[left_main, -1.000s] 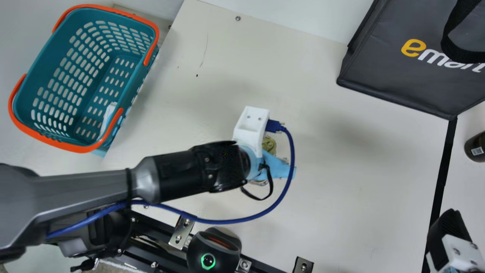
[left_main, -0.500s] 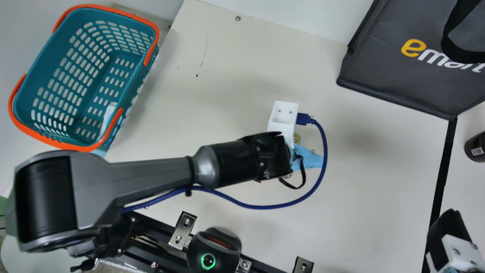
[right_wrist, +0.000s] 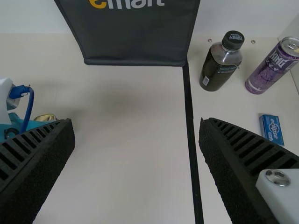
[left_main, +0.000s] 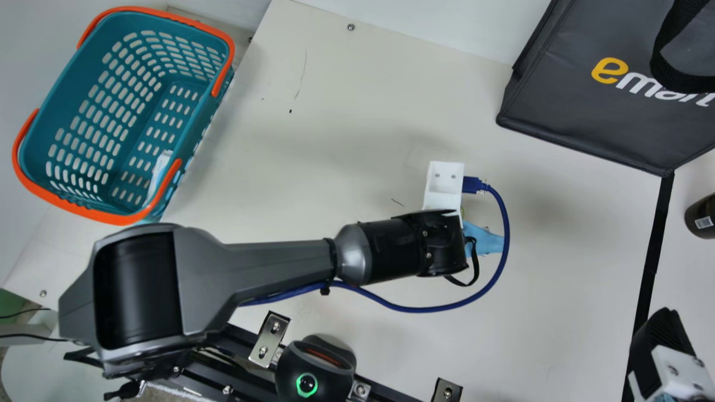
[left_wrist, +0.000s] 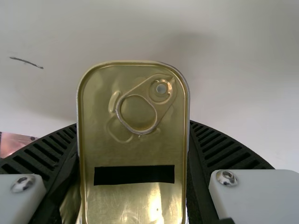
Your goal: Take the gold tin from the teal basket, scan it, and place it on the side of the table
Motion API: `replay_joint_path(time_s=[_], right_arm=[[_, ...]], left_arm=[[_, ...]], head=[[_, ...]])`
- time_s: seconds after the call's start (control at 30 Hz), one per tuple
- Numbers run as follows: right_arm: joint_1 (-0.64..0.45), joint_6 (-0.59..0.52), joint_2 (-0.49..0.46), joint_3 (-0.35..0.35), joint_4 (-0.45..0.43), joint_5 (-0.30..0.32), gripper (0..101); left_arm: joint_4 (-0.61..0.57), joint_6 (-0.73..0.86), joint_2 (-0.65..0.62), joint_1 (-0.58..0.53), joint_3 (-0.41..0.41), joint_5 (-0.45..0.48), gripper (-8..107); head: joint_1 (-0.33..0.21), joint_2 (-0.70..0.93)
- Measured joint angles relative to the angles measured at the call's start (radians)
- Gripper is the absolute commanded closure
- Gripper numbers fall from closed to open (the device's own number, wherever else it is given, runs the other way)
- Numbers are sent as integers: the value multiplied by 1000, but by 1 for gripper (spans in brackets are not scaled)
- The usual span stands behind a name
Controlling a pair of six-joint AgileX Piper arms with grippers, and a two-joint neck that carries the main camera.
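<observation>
while lettering [left_main: 638, 81] marks the bag [left_main: 564, 111], left gripper [left_main: 485, 240] pinches gold tin [left_wrist: 134, 148], right gripper [left_main: 661, 340] spread.

You have the gold tin [left_wrist: 135, 149] held between the black ribbed fingers [left_wrist: 219, 147] of your left hand [left_wrist: 133, 163], its ring pull and black strip in view, with a short dark mark [left_wrist: 26, 62] on the pale surface [left_wrist: 233, 84] beyond.

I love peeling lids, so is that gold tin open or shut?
Shut. The gold tin has an unbroken lid wherever I can see it, and the pull ring lies down against it.
</observation>
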Motion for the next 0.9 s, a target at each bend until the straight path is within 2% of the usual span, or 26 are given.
replay_joint_path(time_s=[0.43, 0.9], right_arm=[[0, 0, 0, 0, 0, 0, 6], [0, 0, 0, 0, 0, 0, 6]], left_arm=[[8, -49, 30, -17, -11, 2, 53], [-3, -58, 11, -15, 18, -36, 9]], head=[[0, 0], [0, 0]])
